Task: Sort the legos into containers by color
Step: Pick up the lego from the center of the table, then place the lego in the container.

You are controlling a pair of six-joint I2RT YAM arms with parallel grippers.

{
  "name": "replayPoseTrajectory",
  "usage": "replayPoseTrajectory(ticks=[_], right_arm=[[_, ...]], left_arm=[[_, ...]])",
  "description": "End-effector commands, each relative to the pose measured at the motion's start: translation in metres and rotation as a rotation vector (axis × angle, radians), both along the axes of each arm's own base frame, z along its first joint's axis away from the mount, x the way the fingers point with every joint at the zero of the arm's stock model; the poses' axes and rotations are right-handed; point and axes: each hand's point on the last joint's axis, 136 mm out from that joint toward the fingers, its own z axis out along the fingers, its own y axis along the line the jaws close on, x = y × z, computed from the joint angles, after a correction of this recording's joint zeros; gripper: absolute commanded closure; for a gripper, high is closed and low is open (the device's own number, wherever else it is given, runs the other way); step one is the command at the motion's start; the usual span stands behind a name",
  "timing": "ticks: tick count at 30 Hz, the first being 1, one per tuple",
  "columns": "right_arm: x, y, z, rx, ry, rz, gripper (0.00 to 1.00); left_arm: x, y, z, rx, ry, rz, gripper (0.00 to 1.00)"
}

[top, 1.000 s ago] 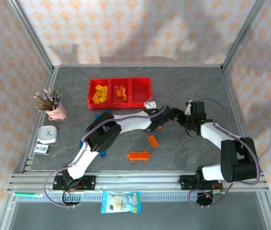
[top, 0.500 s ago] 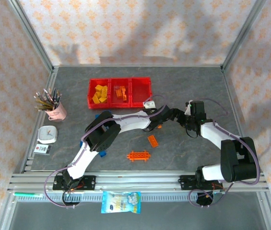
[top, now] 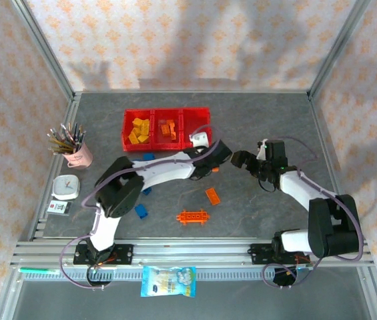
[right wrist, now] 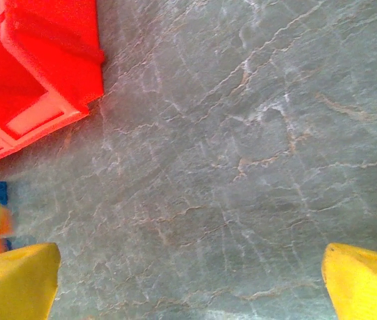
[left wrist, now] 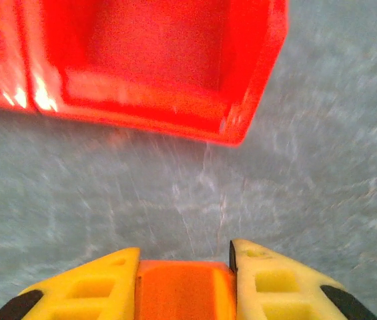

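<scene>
Seen from above, the left gripper (top: pixel 215 162) reaches over a grey stone-patterned table (top: pixel 275 120), near the right end of three joined translucent red plastic bins (top: pixel 198 112). Its wrist view shows yellow fingers (left wrist: pixel 88 290) clamped on a dark orange plastic brick (left wrist: pixel 183 290), the empty right-hand bin just ahead. The right gripper (top: pixel 240 159), close by, has its jaws spread wide and holds nothing. Yellow-orange bricks (top: pixel 138 130) lie in the left bin, darker orange pieces (top: pixel 168 129) in the middle; an orange ladder-like plate (top: pixel 193 217) and blue bricks (top: pixel 141 211) lie loose on the table

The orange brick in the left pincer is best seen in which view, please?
Left wrist: the orange brick sits large in the left pincer. Top external shows an orange speck there; right wrist, a possible orange blur at the left edge.
</scene>
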Motion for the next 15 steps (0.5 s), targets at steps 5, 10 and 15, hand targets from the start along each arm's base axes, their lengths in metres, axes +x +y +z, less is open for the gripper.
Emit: replayPoseTrajectory(ticks=[5, 10, 15], right_arm=[[0.002, 0.041, 0.030, 0.000, -0.083, 0.077, 0.00], [0.003, 0.075, 0.036, 0.025, -0.106, 0.116, 0.00], [0.008, 0.091, 0.038, 0.045, -0.105, 0.128, 0.00]], left_arm=[[0.037, 0.098, 0.077, 0.189, -0.176, 0.112, 0.72], [0.080, 0.139, 0.090, 0.292, -0.199, 0.116, 0.72], [0.125, 0.165, 0.082, 0.353, -0.215, 0.108, 0.70]])
